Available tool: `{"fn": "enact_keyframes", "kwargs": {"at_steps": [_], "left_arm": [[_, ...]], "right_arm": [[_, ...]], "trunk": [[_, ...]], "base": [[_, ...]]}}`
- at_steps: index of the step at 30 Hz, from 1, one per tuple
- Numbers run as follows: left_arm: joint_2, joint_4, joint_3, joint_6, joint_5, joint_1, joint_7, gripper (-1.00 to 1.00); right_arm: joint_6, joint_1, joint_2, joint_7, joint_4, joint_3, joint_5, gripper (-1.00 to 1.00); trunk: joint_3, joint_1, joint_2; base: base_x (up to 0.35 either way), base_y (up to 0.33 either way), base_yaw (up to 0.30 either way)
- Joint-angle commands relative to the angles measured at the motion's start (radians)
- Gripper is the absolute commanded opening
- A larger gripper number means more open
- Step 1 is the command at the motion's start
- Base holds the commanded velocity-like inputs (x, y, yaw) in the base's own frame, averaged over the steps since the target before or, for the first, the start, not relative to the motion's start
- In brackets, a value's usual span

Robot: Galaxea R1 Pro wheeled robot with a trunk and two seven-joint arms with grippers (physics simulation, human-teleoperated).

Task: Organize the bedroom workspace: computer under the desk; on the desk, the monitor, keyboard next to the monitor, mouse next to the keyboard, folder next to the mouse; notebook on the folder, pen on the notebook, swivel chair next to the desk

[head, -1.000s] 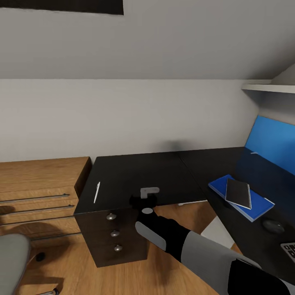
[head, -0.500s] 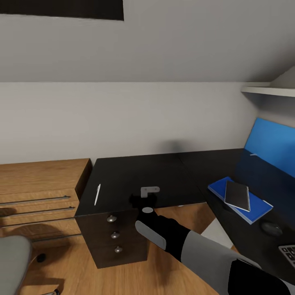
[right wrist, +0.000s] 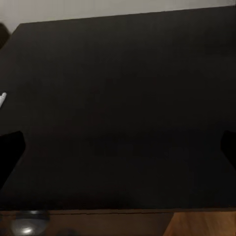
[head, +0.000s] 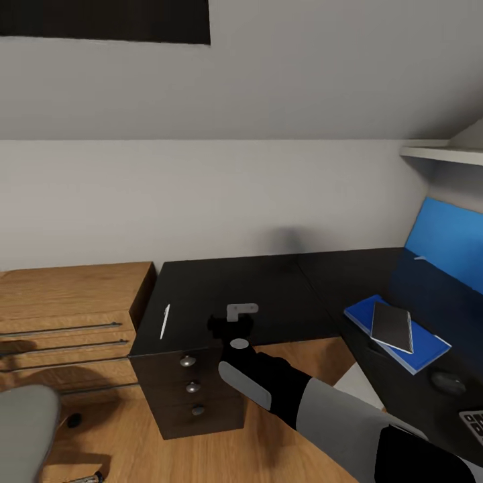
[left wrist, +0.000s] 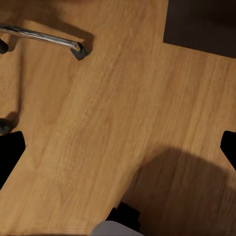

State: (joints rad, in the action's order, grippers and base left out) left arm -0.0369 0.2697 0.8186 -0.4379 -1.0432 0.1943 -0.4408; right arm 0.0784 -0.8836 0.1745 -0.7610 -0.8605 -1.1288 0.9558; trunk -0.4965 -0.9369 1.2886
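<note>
The tabletop (head: 268, 288) is matt black, its drawers black with silver knobs (head: 187, 361). Just beyond the black right tool (head: 231, 327), off to one side, lies a white pen (head: 165, 321). Well to the other side, a dark notebook (head: 392, 325) with white page edges tops a bright blue folder (head: 365, 310). The floor (left wrist: 118, 113) is light wood planks.

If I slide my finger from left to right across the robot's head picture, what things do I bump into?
swivel chair → oak drawer unit → pen → right gripper → notebook on the folder → mouse → keyboard
</note>
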Motion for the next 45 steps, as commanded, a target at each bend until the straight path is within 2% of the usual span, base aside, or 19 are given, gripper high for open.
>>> {"fn": "enact_keyframes", "kwargs": {"at_steps": [1,35,38,43,44,45], "left_arm": [[-0.001,0.002,0.009,-0.002,-0.006,0.001,-0.007,1.0],[0.0,0.003,0.01,-0.004,-0.004,0.001,-0.007,1.0],[0.0,0.006,0.01,-0.006,-0.002,0.001,-0.007,1.0],[0.0,0.043,0.011,-0.007,0.001,0.001,-0.007,1.0],[-0.007,0.149,0.032,-0.001,0.014,0.001,-0.015,1.0],[-0.011,0.176,0.039,0.001,0.019,0.001,-0.02,1.0]], "right_arm": [[0.006,-0.001,0.0,-0.006,-0.001,-0.003,0.001,1.0],[0.008,-0.001,0.0,-0.003,0.001,-0.008,0.004,1.0],[0.008,-0.001,0.0,-0.002,0.002,-0.008,0.004,1.0],[0.009,-0.001,0.0,0.0,0.004,-0.007,0.004,1.0],[0.009,-0.001,0.0,-0.001,0.004,-0.006,0.004,1.0],[0.009,-0.001,0.0,-0.001,0.004,-0.005,0.004,1.0]], "trunk": [[0.002,0.004,-0.007],[0.105,0.134,-0.245],[0.103,0.134,-0.245],[0.101,0.134,-0.245],[0.101,0.134,-0.245],[0.101,0.134,-0.245]], "base": [[0.0,0.0,0.227],[0.0,0.0,0.272],[0.0,0.0,0.276],[0.0,0.0,0.276],[0.0,0.0,0.276],[0.0,0.0,0.276]]}}
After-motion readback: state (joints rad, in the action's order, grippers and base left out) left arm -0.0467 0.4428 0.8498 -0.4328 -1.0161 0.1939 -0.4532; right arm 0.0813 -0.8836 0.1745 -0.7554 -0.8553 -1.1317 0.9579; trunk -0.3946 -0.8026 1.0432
